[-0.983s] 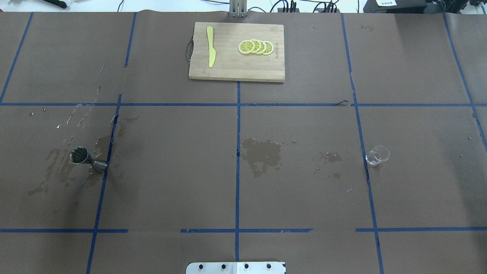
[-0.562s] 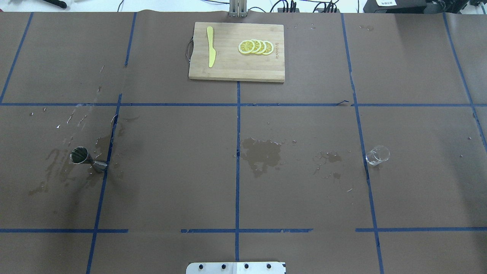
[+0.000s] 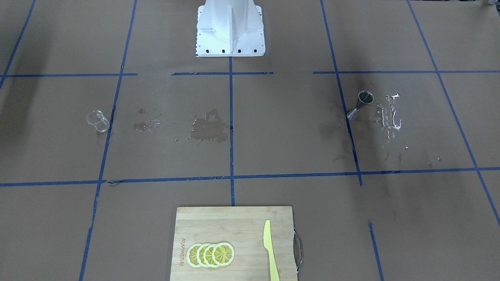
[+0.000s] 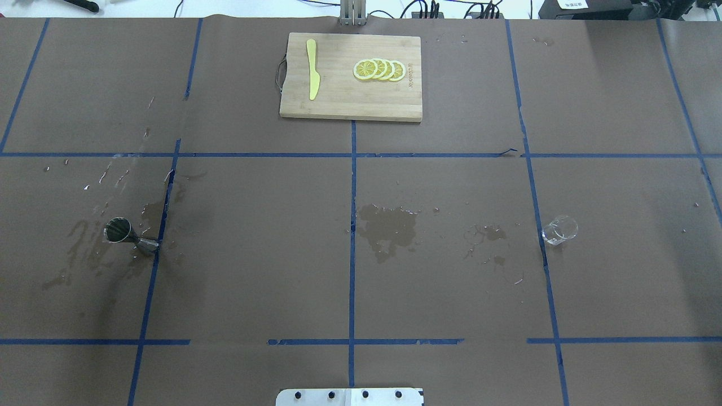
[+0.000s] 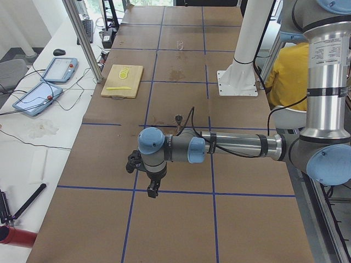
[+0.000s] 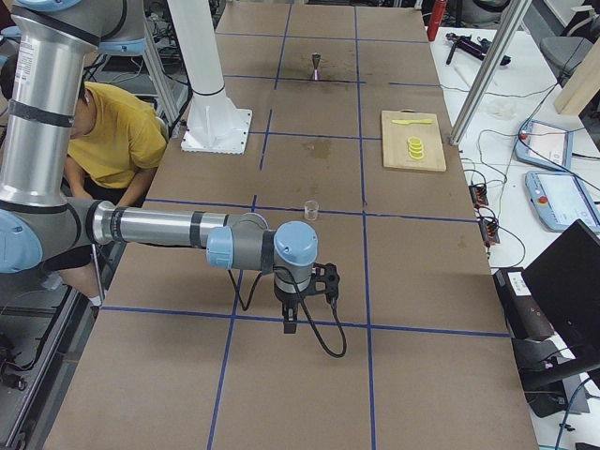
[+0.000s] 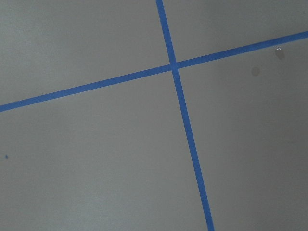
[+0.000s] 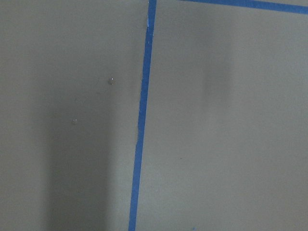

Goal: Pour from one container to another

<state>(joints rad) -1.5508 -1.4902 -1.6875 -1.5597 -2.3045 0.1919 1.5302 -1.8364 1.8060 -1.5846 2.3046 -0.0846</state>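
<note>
The clear cup (image 4: 559,229) (image 3: 97,120) (image 6: 310,208) stands alone on the table's right part. The steel jigger (image 4: 131,237) (image 3: 361,103) (image 5: 178,119) stands upright on the left part, among wet marks. Neither gripper shows in the overhead or front view. My left gripper (image 5: 153,189) hangs over the table's left end, well short of the jigger. My right gripper (image 6: 289,323) hangs over the right end, short of the cup. Both are wide open. Both wrist views show only brown paper and blue tape.
A wooden cutting board (image 4: 338,107) with lemon slices (image 4: 379,69) and a yellow knife (image 4: 312,69) lies at the far middle. A wet patch (image 4: 389,228) marks the centre. The robot's base plate (image 3: 230,47) is at the near edge. A person in a yellow shirt (image 6: 117,141) crouches beside it.
</note>
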